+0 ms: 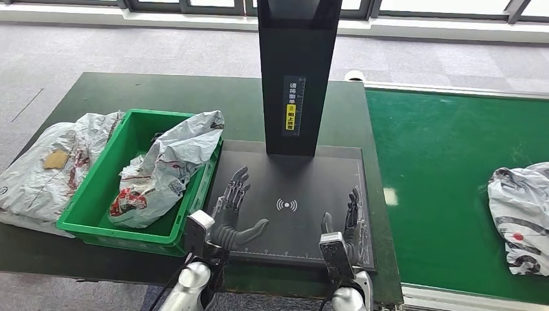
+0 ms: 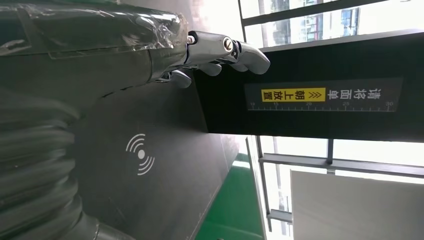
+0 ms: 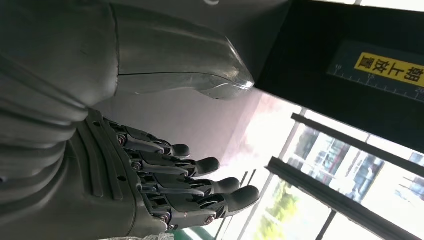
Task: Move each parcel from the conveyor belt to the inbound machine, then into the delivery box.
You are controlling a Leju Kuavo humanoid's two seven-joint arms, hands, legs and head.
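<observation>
The next parcel (image 1: 521, 217) lies at the conveyor belt's (image 1: 447, 162) right edge. Both hands, left hand (image 1: 234, 210) and right hand (image 1: 346, 228), hover empty, fingers spread. The bag appears soft, light and slippery; grip bunched film mid-body.

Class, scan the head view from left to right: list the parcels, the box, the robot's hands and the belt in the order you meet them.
Grey parcel on the table → green delivery box → left hand → right hand → green conveyor belt → parcel on the belt.
</observation>
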